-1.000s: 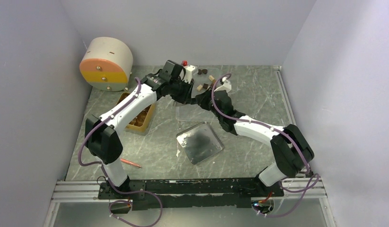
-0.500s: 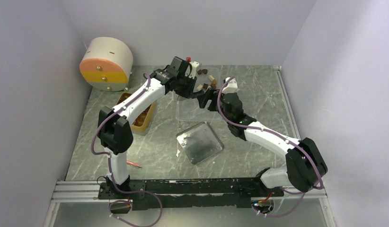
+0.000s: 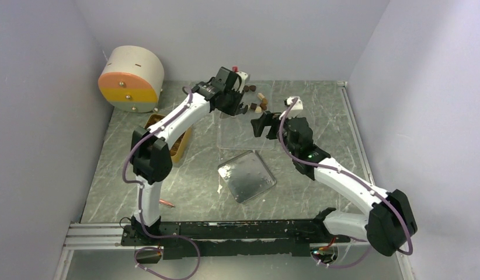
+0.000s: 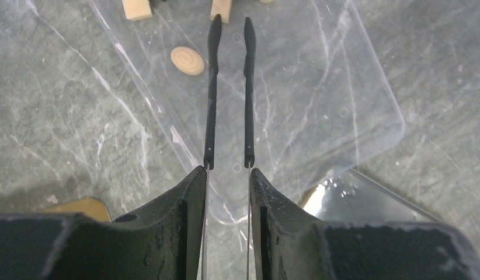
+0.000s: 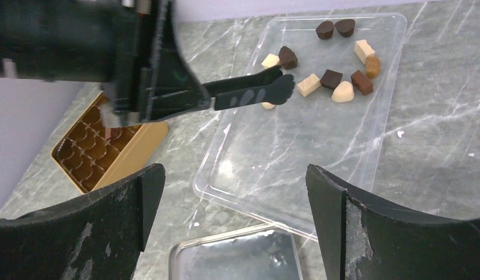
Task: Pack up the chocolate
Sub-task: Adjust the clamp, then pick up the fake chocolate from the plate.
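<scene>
- The left jaws were clenched on slim black plastic tongs (image 4: 212, 99), the tips narrowly apart with nothing between them; the right jaws hung released, wide and empty.
- We judged that a piece of the chocolate (image 5: 334, 81), lying loose at the far end of the clear plastic tray (image 5: 319, 157), could squirt from the thin tips if pinched off-centre.
- We feared the light tray might skid on the grey marbled surface (image 3: 325, 116), or a dropped piece miss the small cells of the golden-tan compartment box (image 5: 109, 151), well apart on the left.
- The pieces were dark brown, mid brown and cream, blocky or rounded; the tray looked glossy and thin-walled.
</scene>
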You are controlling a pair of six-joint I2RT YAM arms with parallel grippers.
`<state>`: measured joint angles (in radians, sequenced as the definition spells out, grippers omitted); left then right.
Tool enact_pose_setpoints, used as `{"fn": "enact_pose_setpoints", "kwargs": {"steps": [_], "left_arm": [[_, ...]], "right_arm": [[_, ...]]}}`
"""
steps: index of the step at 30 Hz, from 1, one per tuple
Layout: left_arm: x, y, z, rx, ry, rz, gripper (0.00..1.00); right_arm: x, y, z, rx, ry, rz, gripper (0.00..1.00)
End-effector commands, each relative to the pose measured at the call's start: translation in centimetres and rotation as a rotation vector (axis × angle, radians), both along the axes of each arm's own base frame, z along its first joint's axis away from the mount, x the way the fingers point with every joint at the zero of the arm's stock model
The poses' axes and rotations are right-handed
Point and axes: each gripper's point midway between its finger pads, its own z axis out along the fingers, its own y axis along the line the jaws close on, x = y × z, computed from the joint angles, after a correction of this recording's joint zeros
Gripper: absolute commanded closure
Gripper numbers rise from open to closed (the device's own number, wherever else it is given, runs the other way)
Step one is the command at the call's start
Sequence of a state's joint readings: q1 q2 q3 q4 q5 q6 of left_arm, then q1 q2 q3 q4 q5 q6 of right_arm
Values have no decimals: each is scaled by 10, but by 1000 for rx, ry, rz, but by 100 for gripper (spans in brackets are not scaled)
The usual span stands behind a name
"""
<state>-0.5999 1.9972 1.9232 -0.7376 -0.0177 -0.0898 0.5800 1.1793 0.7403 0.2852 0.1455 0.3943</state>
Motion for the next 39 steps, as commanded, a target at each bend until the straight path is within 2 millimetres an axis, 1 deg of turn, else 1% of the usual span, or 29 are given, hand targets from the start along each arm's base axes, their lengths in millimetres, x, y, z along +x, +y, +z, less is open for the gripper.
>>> {"fn": "enact_pose_setpoints", "kwargs": {"steps": [1, 6, 11, 15, 19, 24, 27, 30, 33, 36, 39], "left_arm": [[27, -7, 7, 10, -90, 19, 63], [42, -16, -1, 3, -104, 28, 62], [50, -20, -12, 4, -107, 39, 61], [54, -24, -20, -1, -102, 35, 60], [59, -27, -31, 6, -94, 36, 61], [66, -31, -38, 9, -93, 37, 61], [70, -32, -43, 9, -97, 43, 61], [71, -34, -47, 7, -91, 38, 62], [67, -36, -49, -1, -74, 23, 64], [62, -33, -47, 3, -69, 21, 65], [59, -30, -43, 13, -69, 21, 68]], "right_arm": [[-13, -8, 9, 27, 16, -7, 3], [-27, -15, 25, 69, -17, -2, 2], [-35, -23, 33, 96, -45, -20, 0], [-36, -26, 34, 92, -42, -30, 0], [-36, -27, 40, 98, -56, -31, 0], [-38, -30, 46, 103, -69, -38, 0], [-39, -31, 45, 103, -67, -39, 0], [-40, -31, 44, 105, -65, -41, 0], [-40, -33, 44, 109, -67, -47, 0], [-40, -33, 43, 107, -64, -51, 0], [-39, -34, 40, 103, -60, -57, 0]]}}
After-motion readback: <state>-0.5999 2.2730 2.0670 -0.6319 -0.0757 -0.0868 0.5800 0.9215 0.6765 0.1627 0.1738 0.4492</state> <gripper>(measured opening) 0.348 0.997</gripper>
